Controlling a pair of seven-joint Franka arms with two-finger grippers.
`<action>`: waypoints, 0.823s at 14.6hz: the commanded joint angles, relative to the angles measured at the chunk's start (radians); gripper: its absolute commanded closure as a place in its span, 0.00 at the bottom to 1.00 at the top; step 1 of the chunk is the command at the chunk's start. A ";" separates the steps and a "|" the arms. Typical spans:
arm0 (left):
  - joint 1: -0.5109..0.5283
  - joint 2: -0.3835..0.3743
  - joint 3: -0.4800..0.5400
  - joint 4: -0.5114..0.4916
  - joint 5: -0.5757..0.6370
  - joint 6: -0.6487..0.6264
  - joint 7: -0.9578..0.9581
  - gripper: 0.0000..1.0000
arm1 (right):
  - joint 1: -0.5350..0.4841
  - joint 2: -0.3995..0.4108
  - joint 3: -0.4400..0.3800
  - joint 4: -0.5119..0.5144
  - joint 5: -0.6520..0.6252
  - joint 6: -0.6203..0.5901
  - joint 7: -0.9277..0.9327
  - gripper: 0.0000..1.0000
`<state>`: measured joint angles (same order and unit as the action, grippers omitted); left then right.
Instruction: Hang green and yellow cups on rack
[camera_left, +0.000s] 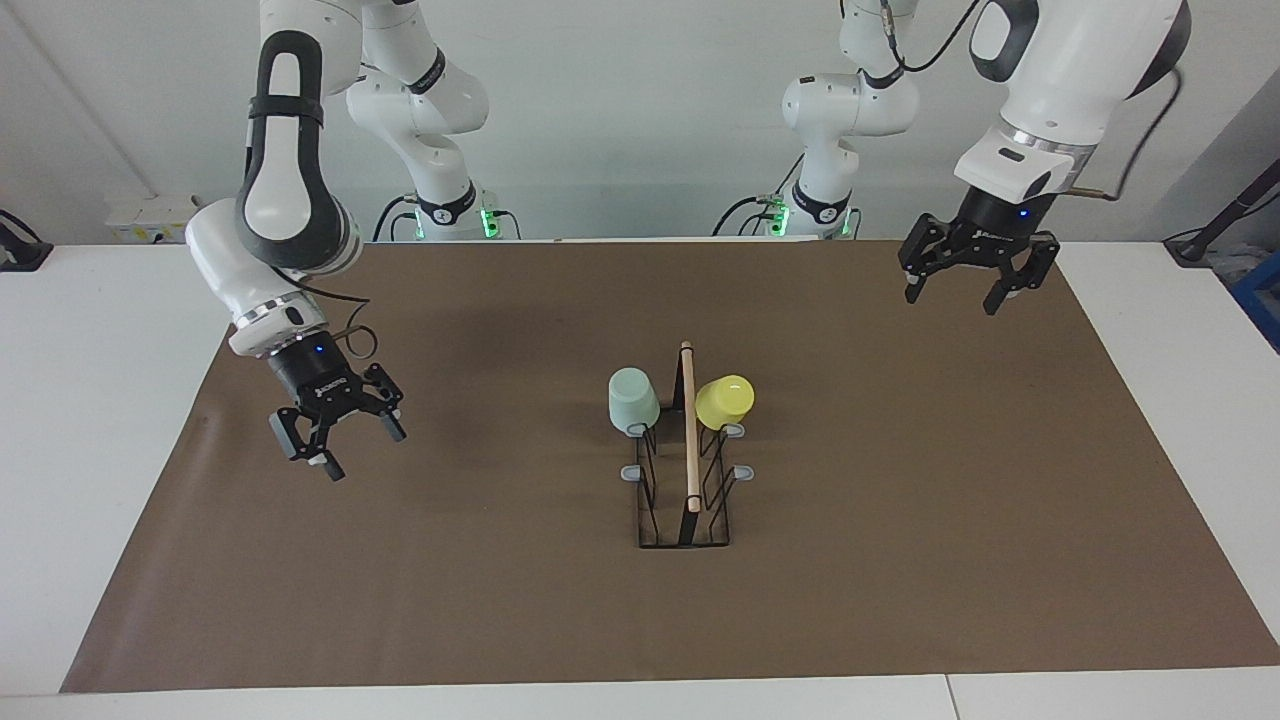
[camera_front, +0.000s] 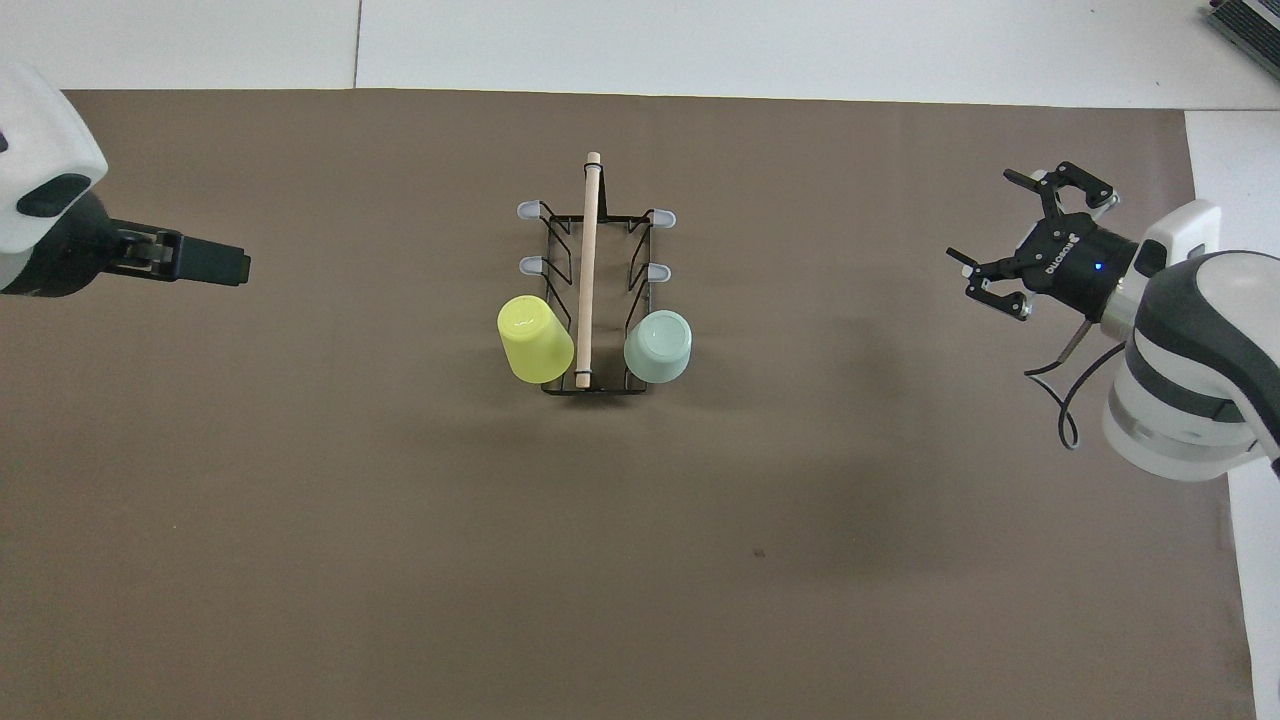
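Observation:
The black wire rack (camera_left: 690, 520) (camera_front: 560, 240) with a wooden rod along its top stands mid-mat. The mint green cup (camera_left: 633, 400) (camera_front: 657, 346) and the yellow cup (camera_left: 724, 400) (camera_front: 535, 340) hang upside down on the pegs nearest to the robots, the green one on the right arm's side, the yellow one on the left arm's side. My right gripper (camera_left: 345, 445) (camera_front: 985, 215) is open and empty over the mat toward the right arm's end. My left gripper (camera_left: 952, 298) (camera_front: 235, 267) is open and empty, raised over the mat's edge toward the left arm's end.
A brown mat (camera_left: 900, 560) covers the white table (camera_left: 100, 420). Several grey-tipped pegs (camera_front: 527, 210) of the rack stand bare, farther from the robots than the cups. A loose cable (camera_front: 1060, 400) hangs at the right wrist.

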<state>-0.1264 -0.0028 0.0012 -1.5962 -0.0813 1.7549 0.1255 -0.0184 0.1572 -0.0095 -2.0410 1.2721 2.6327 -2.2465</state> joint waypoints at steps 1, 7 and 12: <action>-0.021 0.018 0.058 0.058 -0.006 -0.101 0.057 0.00 | -0.018 0.002 0.000 0.019 -0.245 0.023 0.160 0.00; 0.005 0.009 0.112 0.059 -0.003 -0.186 0.108 0.00 | -0.046 -0.039 -0.001 0.025 -0.803 -0.032 0.552 0.00; 0.017 -0.006 0.099 0.055 0.041 -0.242 0.097 0.00 | -0.046 -0.091 -0.001 0.054 -1.207 -0.164 0.939 0.00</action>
<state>-0.1129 -0.0021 0.1118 -1.5631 -0.0757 1.5488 0.2174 -0.0557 0.1028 -0.0150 -1.9995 0.1861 2.5493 -1.4425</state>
